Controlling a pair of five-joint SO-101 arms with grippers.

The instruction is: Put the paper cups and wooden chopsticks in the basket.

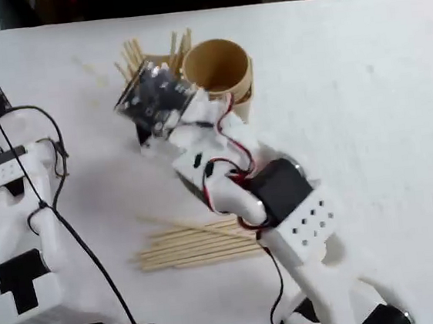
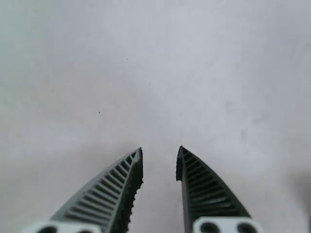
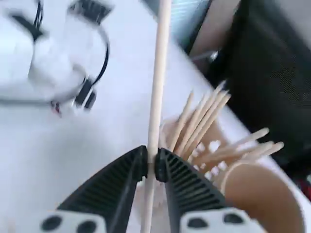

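Note:
My right gripper (image 3: 151, 162) is shut on a single wooden chopstick (image 3: 160, 73) that stands upright beside the basket. Several chopsticks (image 3: 204, 121) lean in the basket next to a brown paper cup (image 3: 257, 194). In the high view the right arm's wrist (image 1: 156, 99) sits against the left side of the paper cup (image 1: 218, 67) and the chopsticks (image 1: 134, 56) standing there. A pile of loose chopsticks (image 1: 198, 245) lies on the table nearer the front. My left gripper (image 2: 160, 150) is open over bare table with nothing between its fingers.
The left arm (image 1: 22, 229) is folded at the table's left side with black cables (image 1: 60, 217) trailing over it. The right arm's body (image 1: 283, 201) crosses above the right end of the loose pile. White table (image 1: 373, 99) spreads to the right.

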